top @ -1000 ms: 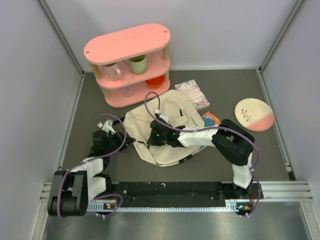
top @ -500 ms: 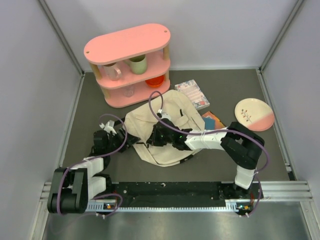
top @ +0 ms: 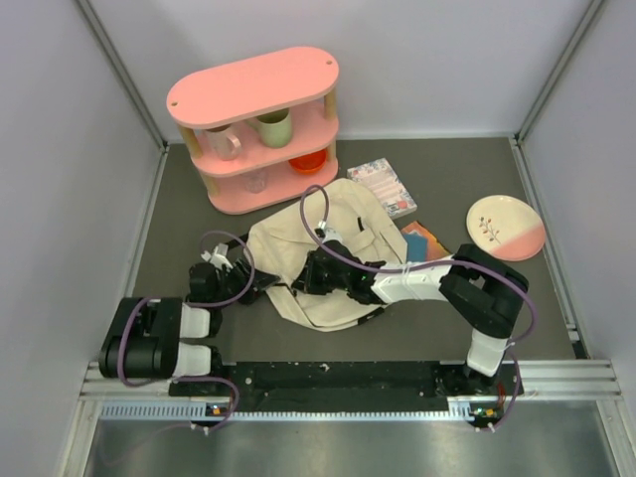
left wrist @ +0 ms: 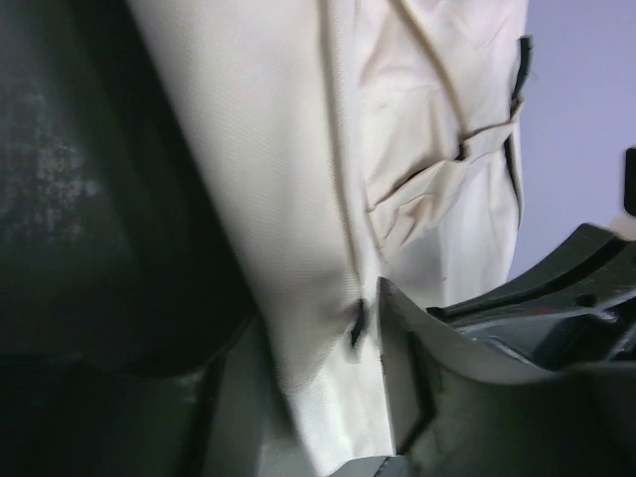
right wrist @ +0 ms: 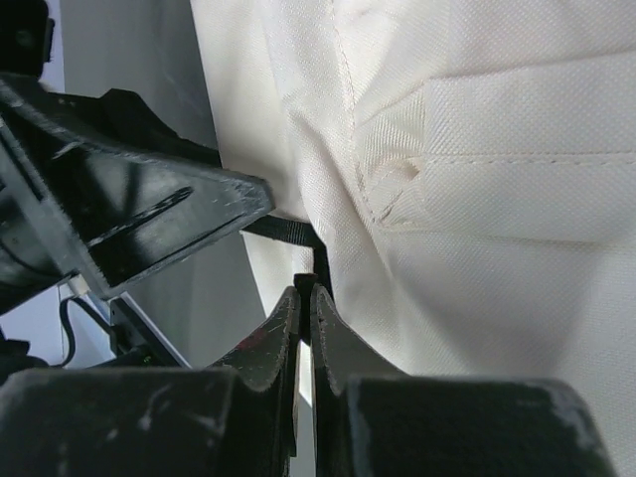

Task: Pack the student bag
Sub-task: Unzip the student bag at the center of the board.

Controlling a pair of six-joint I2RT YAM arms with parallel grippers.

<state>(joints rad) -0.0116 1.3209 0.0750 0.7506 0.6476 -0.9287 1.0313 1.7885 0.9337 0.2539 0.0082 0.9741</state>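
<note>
The cream student bag [top: 333,248] lies flat in the middle of the dark table, and its fabric fills both wrist views [left wrist: 298,179] [right wrist: 477,199]. My left gripper [top: 260,282] is at the bag's near left edge. In the left wrist view it [left wrist: 318,333] stands open, with a fold of the bag's fabric and a small black tab between its fingers. My right gripper [top: 304,281] is just to the right of it, on the same edge. In the right wrist view it [right wrist: 305,290] is shut on a black zipper pull of the bag.
A pink two-tier shelf [top: 256,124] with mugs and cups stands at the back left. A patterned booklet [top: 383,187] lies behind the bag, and a blue and orange item [top: 420,238] pokes out at its right. A pink and cream plate [top: 505,227] sits far right.
My left gripper has gone from shut to open at the bag's edge, and it has barely moved. The right gripper rose slightly, still shut on the pull.
</note>
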